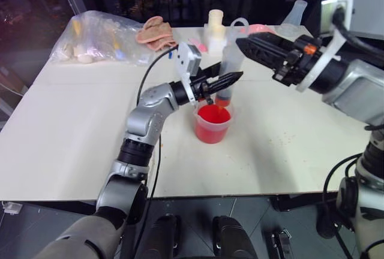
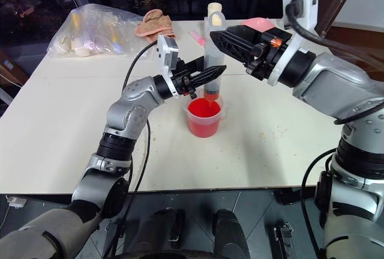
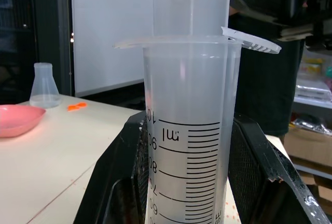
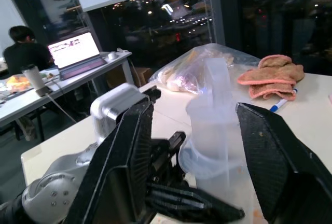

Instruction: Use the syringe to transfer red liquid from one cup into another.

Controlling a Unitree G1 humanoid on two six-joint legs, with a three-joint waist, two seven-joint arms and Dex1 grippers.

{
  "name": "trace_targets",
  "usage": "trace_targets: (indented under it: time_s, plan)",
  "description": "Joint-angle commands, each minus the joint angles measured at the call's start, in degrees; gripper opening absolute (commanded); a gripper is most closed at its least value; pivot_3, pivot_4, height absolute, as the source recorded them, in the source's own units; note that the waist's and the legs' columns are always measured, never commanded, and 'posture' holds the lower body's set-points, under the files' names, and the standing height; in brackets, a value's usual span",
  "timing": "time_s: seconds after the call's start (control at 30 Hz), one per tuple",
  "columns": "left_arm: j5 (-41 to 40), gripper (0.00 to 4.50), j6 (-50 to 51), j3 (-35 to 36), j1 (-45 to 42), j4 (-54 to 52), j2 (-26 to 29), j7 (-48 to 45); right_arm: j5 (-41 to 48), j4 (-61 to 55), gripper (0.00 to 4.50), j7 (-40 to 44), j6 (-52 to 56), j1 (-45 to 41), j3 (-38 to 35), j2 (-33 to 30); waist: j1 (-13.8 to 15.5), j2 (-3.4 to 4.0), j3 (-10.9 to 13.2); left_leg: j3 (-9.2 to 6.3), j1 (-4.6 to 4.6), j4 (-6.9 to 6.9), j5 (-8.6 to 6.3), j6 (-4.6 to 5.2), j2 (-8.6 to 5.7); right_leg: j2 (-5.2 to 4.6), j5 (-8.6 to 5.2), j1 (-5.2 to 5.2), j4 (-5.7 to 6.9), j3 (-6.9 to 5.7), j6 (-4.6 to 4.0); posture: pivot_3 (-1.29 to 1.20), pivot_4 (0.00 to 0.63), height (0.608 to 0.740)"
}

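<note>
Left eye view: our left gripper [image 1: 227, 81] pinches the syringe [image 1: 228, 67] upright over the cup [image 1: 212, 124] of red liquid [image 1: 213, 114] mid-table. Right gripper [image 2: 231, 40] spread around the plunger; a skewed pull risks tipping, spilling.

Both arms: silver-grey jointed shells with black ribbed collars. Left gripper [image 1: 225, 81]: two tapered black fingers, white camera block at wrist, black cable trailing. Right gripper [image 2: 231, 42]: broad black textured fingers, orange fitting, white bracket, black cable.
</note>
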Motion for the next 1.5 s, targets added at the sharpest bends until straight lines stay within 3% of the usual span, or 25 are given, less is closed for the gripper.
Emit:
trace_targets:
  time_s: [0.03,0.17,0.33,0.77,1.07,1.5]
  plan:
    - [-2.1,1.53,-0.2,2.6,-3.1,-3.0,-0.1,1.9,4.6,-0.1,2.56,0.9,-1.8,0.4,-4.3,-2.5,0.0,-0.01,0.0,0.01,0.00,0.01,0.00,0.01,0.00,0.00,0.00,0.00,-0.01,0.00,0.00,0.00,0.150,0.740]
    - [-0.5,1.53,-5.7,4.4,-7.1,-1.4,0.1,4.2,4.1,0.8,2.56,-0.1,-3.5,0.7,-4.3,-3.7,-0.1,-0.02,0.0,0.01,0.00,0.02,-0.01,0.01,0.00,0.00,0.00,0.01,-0.02,0.00,0.00,0.00,0.150,0.740]
    - [3.6,1.53,-18.8,6.5,-12.3,9.1,-0.5,7.2,1.0,-0.2,2.56,1.1,-5.0,0.7,-2.2,-3.9,-0.1,-0.02,0.0,0.04,0.00,0.01,0.00,0.01,0.01,0.01,0.00,0.01,-0.03,0.00,0.00,0.00,0.150,0.740]
    - [10.3,1.53,-40.3,6.1,-12.7,32.9,-3.4,7.0,-13.2,3.4,2.56,5.4,-8.6,-6.7,7.3,1.6,-0.1,-0.06,0.0,0.09,-0.01,0.01,-0.03,0.06,0.01,0.01,0.01,0.00,-0.05,0.00,0.01,0.00,0.150,0.740]
    - [12.0,1.53,-45.2,6.8,-13.5,42.0,-3.8,7.9,-23.5,10.7,2.56,5.5,-9.4,-15.3,11.3,8.6,-0.1,-0.06,0.0,0.10,-0.02,-0.04,-0.04,0.06,0.00,0.02,0.02,-0.08,-0.03,0.01,0.03,0.00,0.150,0.740]
    - [12.1,1.53,-46.0,6.8,-13.7,42.8,-3.7,8.1,-37.9,17.9,2.56,6.9,-9.3,-18.2,15.9,15.5,-0.1,-0.05,0.0,0.11,-0.05,-0.09,-0.04,0.05,-0.01,0.01,0.02,-0.15,-0.01,0.00,0.04,0.00,0.150,0.740]
